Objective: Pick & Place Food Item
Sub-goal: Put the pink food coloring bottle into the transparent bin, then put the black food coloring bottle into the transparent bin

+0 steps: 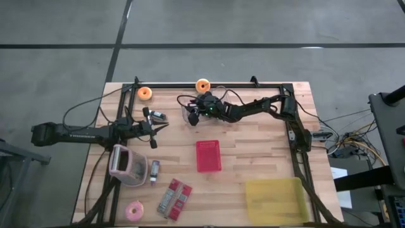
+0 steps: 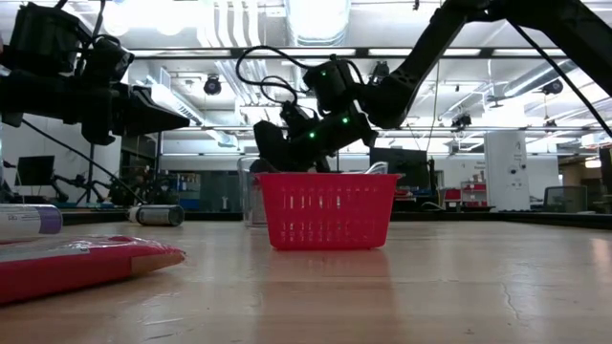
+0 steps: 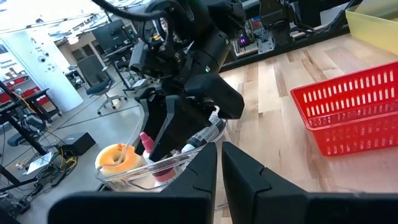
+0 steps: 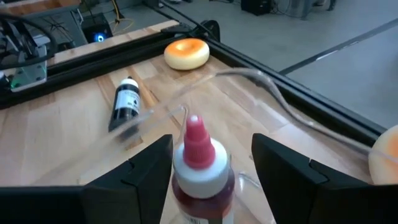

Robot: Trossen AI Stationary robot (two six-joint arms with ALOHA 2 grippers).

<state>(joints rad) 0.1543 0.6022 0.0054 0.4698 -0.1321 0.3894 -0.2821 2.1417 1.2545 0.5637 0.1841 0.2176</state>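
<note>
A small bottle (image 4: 200,168) with a red pointed cap and a white collar stands upright inside a clear plastic container (image 1: 187,118) at the table's far middle. My right gripper (image 4: 211,140) is open and reaches down into the container, one finger on each side of the bottle's top. One finger is very close to the bottle, and a gap shows at the other. In the left wrist view the bottle's cap (image 3: 146,143) shows beside the right gripper. My left gripper (image 1: 154,134) is shut and empty, hovering left of the container. A red basket (image 1: 209,156) stands on the table's middle.
Orange donuts (image 1: 145,93) (image 1: 202,85) lie at the far edge, and a black tube (image 1: 157,117) lies near the left gripper. A yellow tray (image 1: 275,199) is at the near right. A pink-lidded container (image 1: 126,164), red packets (image 1: 174,196) and a pink donut (image 1: 134,211) are at the near left.
</note>
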